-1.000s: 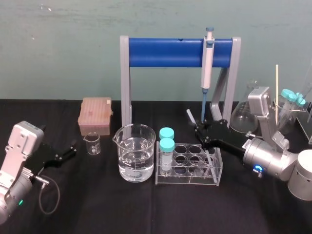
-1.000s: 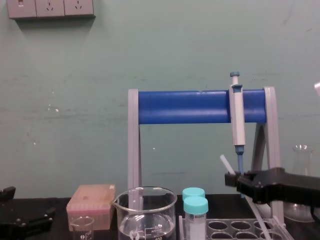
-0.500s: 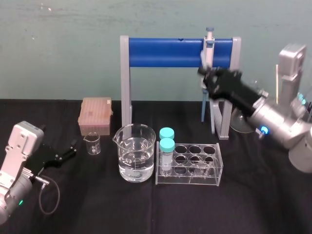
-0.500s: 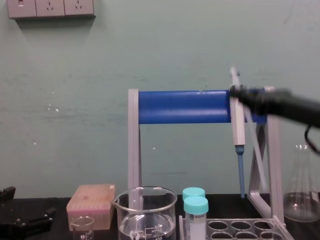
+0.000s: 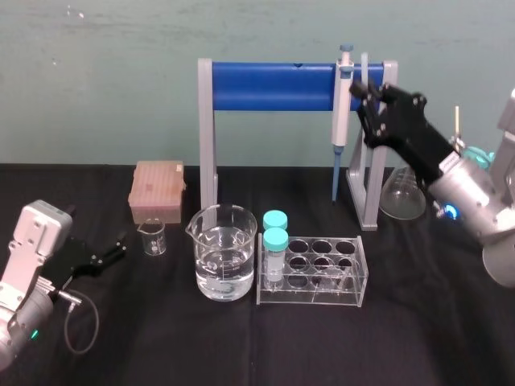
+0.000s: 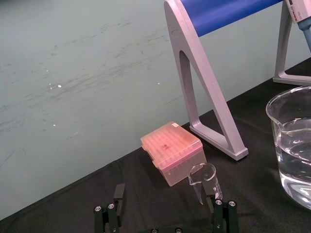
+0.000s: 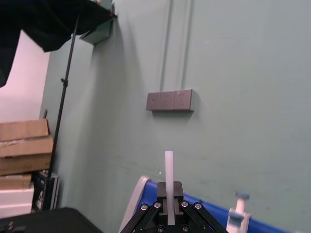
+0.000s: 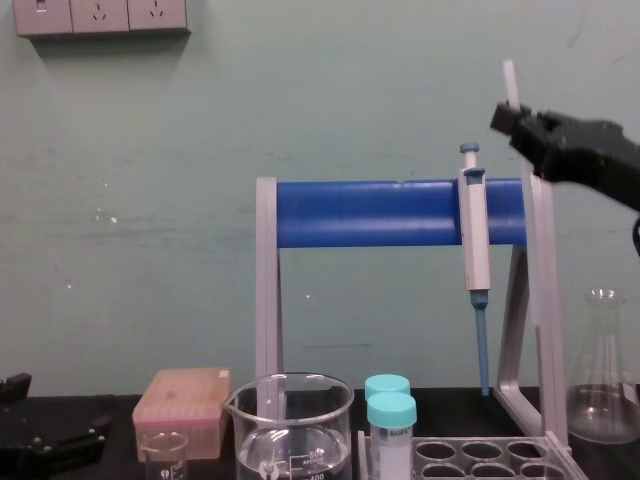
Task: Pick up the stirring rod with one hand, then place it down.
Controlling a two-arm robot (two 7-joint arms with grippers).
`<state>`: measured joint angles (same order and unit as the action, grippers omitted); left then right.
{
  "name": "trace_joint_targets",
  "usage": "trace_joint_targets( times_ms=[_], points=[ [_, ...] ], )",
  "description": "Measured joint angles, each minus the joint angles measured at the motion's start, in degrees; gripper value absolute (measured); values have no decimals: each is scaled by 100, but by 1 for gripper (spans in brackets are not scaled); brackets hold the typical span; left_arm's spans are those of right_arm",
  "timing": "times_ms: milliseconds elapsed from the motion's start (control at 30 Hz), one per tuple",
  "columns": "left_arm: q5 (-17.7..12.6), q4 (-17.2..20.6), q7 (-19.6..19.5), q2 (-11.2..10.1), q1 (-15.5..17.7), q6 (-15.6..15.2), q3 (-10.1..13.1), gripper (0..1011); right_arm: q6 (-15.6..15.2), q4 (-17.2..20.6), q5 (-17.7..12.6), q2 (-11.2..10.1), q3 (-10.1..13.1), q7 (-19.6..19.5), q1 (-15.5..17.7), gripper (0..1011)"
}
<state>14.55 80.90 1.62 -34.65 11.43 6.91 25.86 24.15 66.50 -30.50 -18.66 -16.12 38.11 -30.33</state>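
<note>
Risk: right gripper (image 5: 370,96) is pinched on the stirring rod (image 5: 364,66) near its top end, high up and just beside the pipette (image 5: 343,104) and the stand's (image 5: 265,86) right leg. The long free tail could clip either on the way down, and a smooth rod in a thin pinch could slip or pivot. Versus a second ago, the rod is lifted from down by the test tube rack (image 5: 312,273) and goes from tilted to near upright; left gripper (image 5: 113,251) is unchanged, wide apart and parked low on the counter (image 5: 161,338).
</note>
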Motion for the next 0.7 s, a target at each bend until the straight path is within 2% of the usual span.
trace_joint_targets(
  times_ms=[100, 333, 700],
  points=[
    [0, 0, 0, 0, 0, 0, 0, 1000, 139, -79, 79, -18, -15, 71, 115, 67],
    [0, 0, 0, 0, 0, 0, 0, 1000, 220, -177, 294, -62, -21, 50, 238, 67],
    [0, 0, 0, 0, 0, 0, 0, 1000, 225, -178, 286, -59, -21, 50, 233, 67]
  ],
)
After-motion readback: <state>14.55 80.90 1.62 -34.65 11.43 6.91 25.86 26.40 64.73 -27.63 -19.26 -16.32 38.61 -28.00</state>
